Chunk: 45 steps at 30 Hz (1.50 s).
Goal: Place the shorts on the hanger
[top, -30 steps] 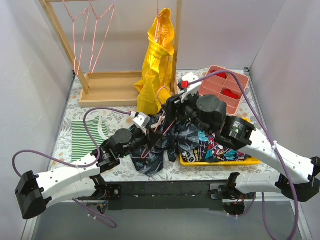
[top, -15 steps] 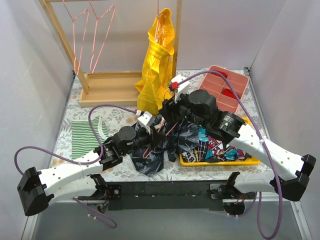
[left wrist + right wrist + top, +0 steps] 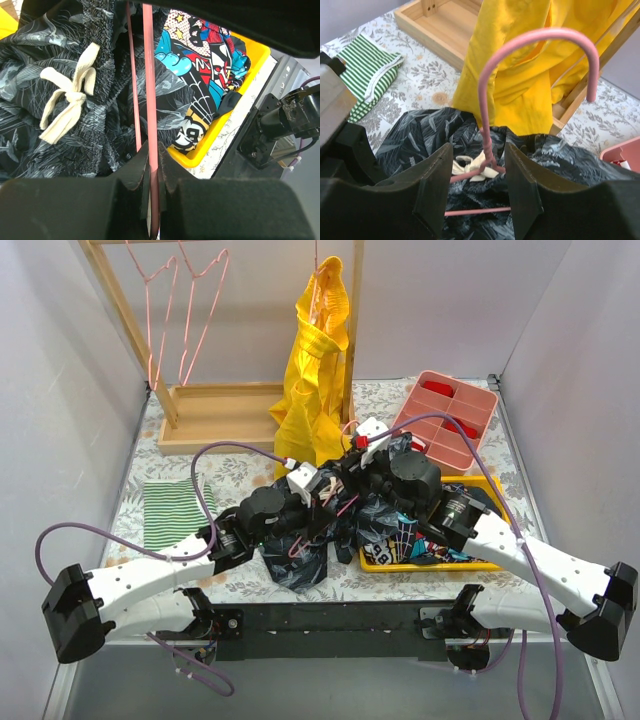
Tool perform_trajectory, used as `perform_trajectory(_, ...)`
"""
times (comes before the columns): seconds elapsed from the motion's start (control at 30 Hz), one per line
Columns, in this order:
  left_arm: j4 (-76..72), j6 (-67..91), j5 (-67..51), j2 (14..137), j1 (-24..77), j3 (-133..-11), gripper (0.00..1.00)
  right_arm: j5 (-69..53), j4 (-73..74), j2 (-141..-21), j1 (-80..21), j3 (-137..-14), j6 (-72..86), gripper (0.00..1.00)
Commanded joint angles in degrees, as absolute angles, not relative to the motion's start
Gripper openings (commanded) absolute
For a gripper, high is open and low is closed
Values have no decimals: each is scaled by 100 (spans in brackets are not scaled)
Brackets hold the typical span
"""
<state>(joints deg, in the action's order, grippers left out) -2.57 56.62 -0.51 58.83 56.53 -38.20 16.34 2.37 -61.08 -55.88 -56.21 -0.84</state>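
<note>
The left gripper (image 3: 153, 162) is clamped shut on the hanger (image 3: 148, 75), whose pink wire runs toward 12 o'clock across the shorts (image 3: 45, 140). Their white drawstring (image 3: 70, 97) lies at 10 o'clock. The right gripper (image 3: 479, 157) has its jaws spread on either side of the hanger's hook neck. The yellow garment (image 3: 520, 75) hangs beyond at 12 o'clock.

Three plain, pale grey walls close in the scene: a back wall (image 3: 450, 300), a left wall (image 3: 50, 390) and a right wall (image 3: 590, 360). The worktop (image 3: 232, 478) wears a cloth printed with pale leaves and flowers. A light wooden rack (image 3: 122, 315) rises at its back left from a shallow wooden base tray (image 3: 215, 420). The light is soft and even.
</note>
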Motion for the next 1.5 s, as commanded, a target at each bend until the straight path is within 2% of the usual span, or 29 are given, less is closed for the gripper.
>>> perform_trajectory(0.0, -369, 5607, -263, 5985, 5687, -4122, 0, 1828, -597, -6038, -5572, -5468, -316, 52)
perform_trajectory(0.1, -369, 5599, -299, 6091, 5704, -4157, 0, 1942, -782, -6073, -5572, -5353, -360, 50)
perform_trajectory(0.17, -369, 5607, -299, 6161, 5695, -4166, 0, 2004, -800, -6152, -5572, -5326, -395, 46)
perform_trajectory(0.3, -369, 5634, -281, 6284, 5704, -4210, 0, 2215, -879, -6196, -5563, -5203, -422, 2)
perform_trajectory(0.4, -334, 5704, -211, 6398, 5704, -4263, 0, 2276, -1028, -6135, -5563, -4993, -492, 1)
perform_trajectory(0.47, -282, 5792, -141, 6433, 5704, -4306, 10, 2320, -1212, -6039, -5563, -4782, -562, 1)
perform_trajectory(0.5, -255, 5801, -132, 6442, 5704, -4324, 11, 2346, -1274, -6003, -5563, -4712, -571, 1)
perform_trajectory(0.57, -194, 5862, -149, 6451, 5704, -4368, 22, 2391, -1449, -5890, -5563, -4510, -615, 1)
perform_trajectory(0.63, -106, 5941, -97, 6408, 5704, -4403, 41, 2443, -1581, -5775, -5563, -4360, -624, 1)
perform_trajectory(0.7, -36, 6047, -114, 6337, 5704, -4447, 46, 2461, -1740, -5713, -5563, -4167, -642, 1)
perform_trajectory(0.77, 191, 6265, -70, 6214, 5704, -4535, 55, 2479, -1862, -5634, -5563, -4018, -659, 1)
perform_trajectory(0.83, 526, 6467, 298, 6091, 5704, -4588, 59, 2470, -1968, -5564, -5563, -3920, -668, 1)
perform_trajectory(1.03, 2046, 7777, 1554, 5336, 5695, -4571, 57, 2444, -2232, -5414, -5563, -3665, -615, 1)
perform_trajectory(1.23, 2786, 8682, 1812, 5045, 5634, -3904, 53, 2452, -2347, -5353, -5555, -3586, -615, 1)
perform_trajectory(1.37, 2576, 8833, 1557, 5290, 5458, -3621, 44, 2461, -2355, -5361, -5546, -3595, -607, 1)
perform_trajectory(1.47, 2365, 8737, 1346, 5720, 5265, -3472, 31, 2452, -2356, -5361, -5546, -3603, -615, 1)
